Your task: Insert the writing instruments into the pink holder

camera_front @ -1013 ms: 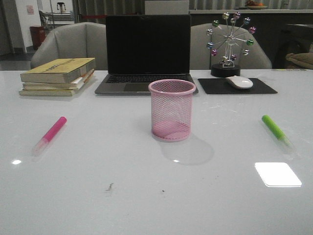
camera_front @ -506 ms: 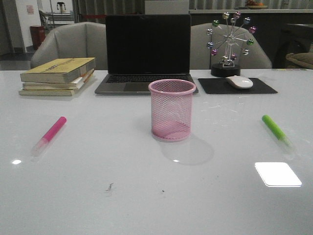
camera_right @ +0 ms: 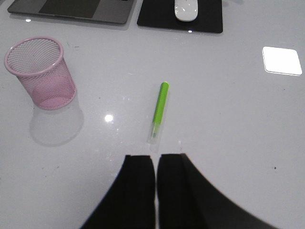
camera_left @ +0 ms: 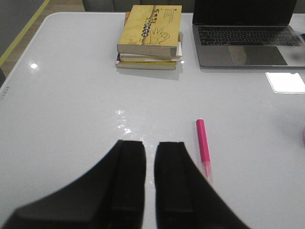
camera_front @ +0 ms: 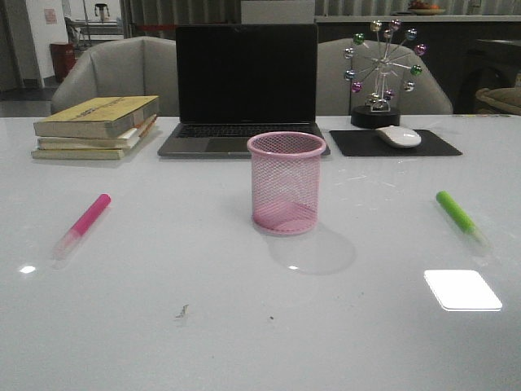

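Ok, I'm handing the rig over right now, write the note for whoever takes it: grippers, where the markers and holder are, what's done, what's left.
Left gripper: empty, fingers nearly together, above the table short of the pink marker.
Right gripper: empty, fingers nearly together, short of the green marker.
Pink holder: upright at table centre, in front of the laptop, nothing in it.
Pink marker lies flat to the holder's left, green marker flat to its right.
Done: nothing inserted.
Left: pick up both markers and drop them in the holder.

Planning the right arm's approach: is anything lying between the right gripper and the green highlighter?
No. In the right wrist view only bare white table lies between the right gripper and the green highlighter.
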